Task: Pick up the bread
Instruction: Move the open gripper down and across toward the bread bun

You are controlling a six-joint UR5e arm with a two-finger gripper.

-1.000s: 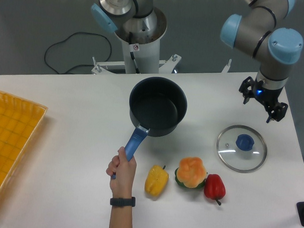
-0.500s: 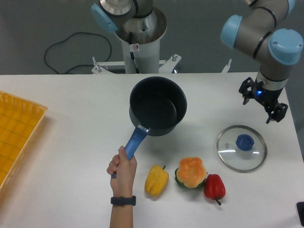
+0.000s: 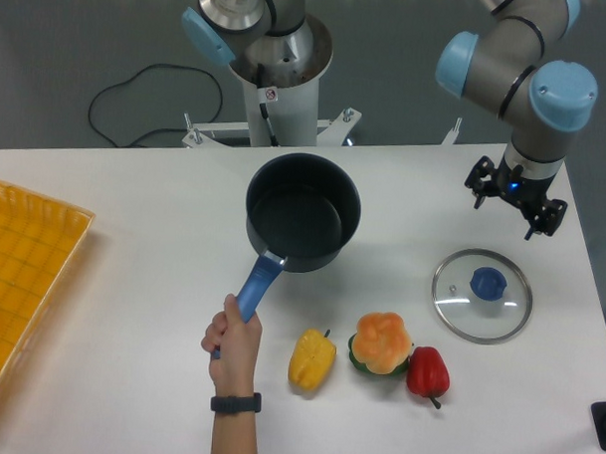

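Observation:
The bread is a puffy orange-tan lump with a dark green rim, lying near the table's front edge between a yellow bell pepper and a red bell pepper. My gripper hangs over the table's far right side, well behind and to the right of the bread. Its two dark fingers are spread apart with nothing between them.
A human hand holds the blue handle of a dark pot at the table's centre. A glass lid with a blue knob lies right of the bread. A yellow tray sits at the left edge.
The hand has slid the pot a little to the left. My gripper has shifted slightly left and down.

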